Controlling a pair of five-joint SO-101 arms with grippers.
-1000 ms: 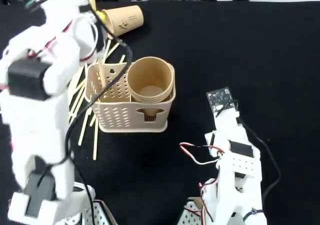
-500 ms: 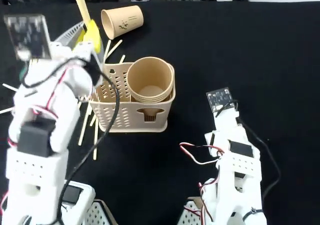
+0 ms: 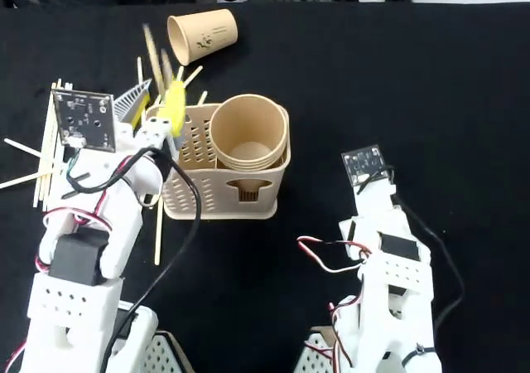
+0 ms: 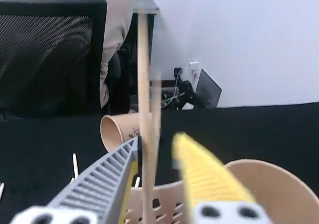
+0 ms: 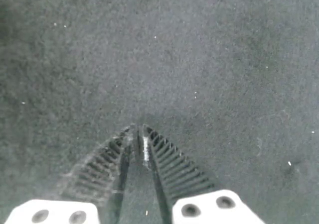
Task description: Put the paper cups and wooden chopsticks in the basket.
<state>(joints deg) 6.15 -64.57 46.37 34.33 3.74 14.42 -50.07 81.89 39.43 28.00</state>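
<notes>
1. Your left pincer [image 3: 155,99] [image 4: 155,137] is hanging over the left end of the basket [image 3: 219,192] [image 4: 167,204], on the side away from the right arm [image 3: 385,257].
2. Its grey finger [image 4: 99,184] and yellow finger [image 4: 199,174] are standing slightly apart. Two held chopsticks [image 3: 157,58] [image 4: 144,84] are rising nearly upright between them.
3. Those sticks are lying against the grey finger, and a thin gap is showing on the yellow side. Their lower ends are running down at the basket's left compartment, and you cannot tell whether they are inside it.
4. The basket is sitting left of the tabletop's [image 3: 431,91] middle, toward the far edge.
5. A stack of paper cups [image 3: 248,137] [image 4: 271,184] is standing upright in the basket's compartment nearer the right arm, mouths up.
6. One more paper cup [image 3: 201,33] [image 4: 119,132] is lying on its side near the far edge, just beyond the basket, its mouth facing the left edge.
7. Loose chopsticks [image 3: 47,141] are lying scattered near the tabletop's left edge, beside your left arm. One more stick [image 3: 157,232] is lying just off the basket's near left corner.
8. Your right pincer [image 5: 138,134] is pointing down at bare black tabletop, its two fingers pressed together on nothing. Its arm is sitting near the front edge, well apart from the basket.
</notes>
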